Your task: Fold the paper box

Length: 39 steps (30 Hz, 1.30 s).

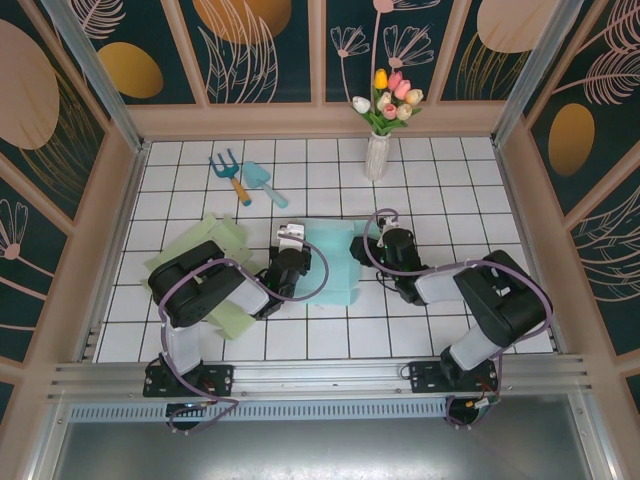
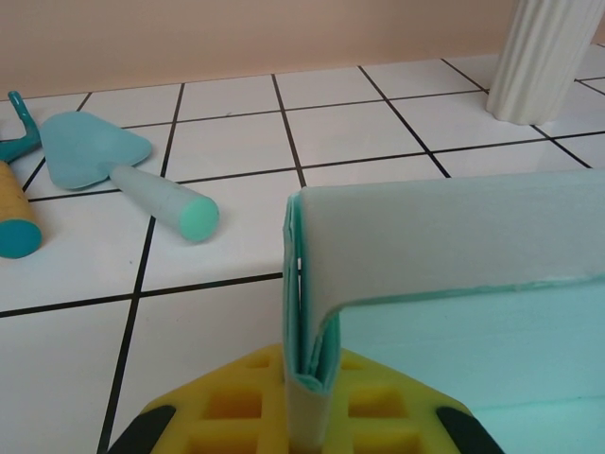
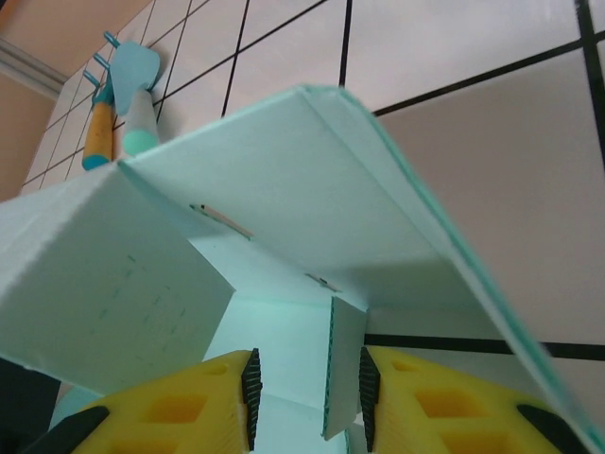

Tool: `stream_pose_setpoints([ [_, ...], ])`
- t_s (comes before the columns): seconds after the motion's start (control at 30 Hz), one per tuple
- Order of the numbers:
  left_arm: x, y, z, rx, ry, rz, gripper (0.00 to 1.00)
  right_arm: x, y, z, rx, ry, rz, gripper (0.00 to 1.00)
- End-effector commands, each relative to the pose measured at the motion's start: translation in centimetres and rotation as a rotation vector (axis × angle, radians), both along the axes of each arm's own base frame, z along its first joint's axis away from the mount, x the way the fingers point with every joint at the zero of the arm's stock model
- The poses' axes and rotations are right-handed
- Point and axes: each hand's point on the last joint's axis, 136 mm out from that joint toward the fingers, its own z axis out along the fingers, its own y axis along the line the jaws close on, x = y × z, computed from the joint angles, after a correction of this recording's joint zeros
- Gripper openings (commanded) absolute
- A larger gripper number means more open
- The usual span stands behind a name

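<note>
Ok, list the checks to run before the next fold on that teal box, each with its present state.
1. Left gripper clamped on the folded wall of the paper box: ok.
2. Flap sits between the right gripper fingers: ok.
3. Right gripper closed on that flap: not ok, the jaws stand apart around it.
4. Trowel and rake lie apart from the box: ok.
5. Vase stands apart from the box: ok.
6. Tabs seated in their slots: cannot tell.

Two robot arms, one teal paper box, one flat light-green box piece, one garden fork, one trowel and one vase of tulips.
</note>
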Motion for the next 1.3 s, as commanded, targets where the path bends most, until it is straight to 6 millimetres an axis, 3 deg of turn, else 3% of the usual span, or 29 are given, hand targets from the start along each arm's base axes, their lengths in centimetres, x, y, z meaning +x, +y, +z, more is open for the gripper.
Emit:
stream_pose_setpoints([
  [0.0, 0.2, -0.3, -0.4, 0.012, 0.007, 0.002, 0.0, -0.1, 1.5, 1.3, 0.036, -0.054, 0.061, 0.36],
  [0.23, 0.3, -0.4, -0.5, 0.015, 0.011, -0.001, 0.0, -0.6, 3.7, 1.6, 0.026, -0.074, 0.147, 0.36],
  [0.53, 0.3, -0.4, -0.6, 0.017, 0.013, 0.003, 0.0, -0.2, 5.8, -1.5, 0.005, 0.006, 0.16, 0.35],
  [0.67, 0.3, -0.3, -0.6, 0.021, 0.014, 0.006, 0.0, -0.4, 6.1, -1.1, 0.028, -0.006, 0.162, 0.35],
  [0.87, 0.3, -0.2, -0.8, 0.026, 0.015, 0.009, 0.0, -1.2, 5.0, 1.8, -0.039, -0.08, 0.151, 0.37],
  [1.17, 0.3, -0.2, -0.8, 0.03, 0.015, 0.007, 0.0, -3.8, 1.5, 4.6, -0.163, -0.102, 0.133, 0.41],
  [1.27, 0.3, -0.3, -0.9, 0.043, 0.019, -0.001, 0.0, -4.4, -0.6, 5.5, -0.235, -0.115, 0.09, 0.42],
])
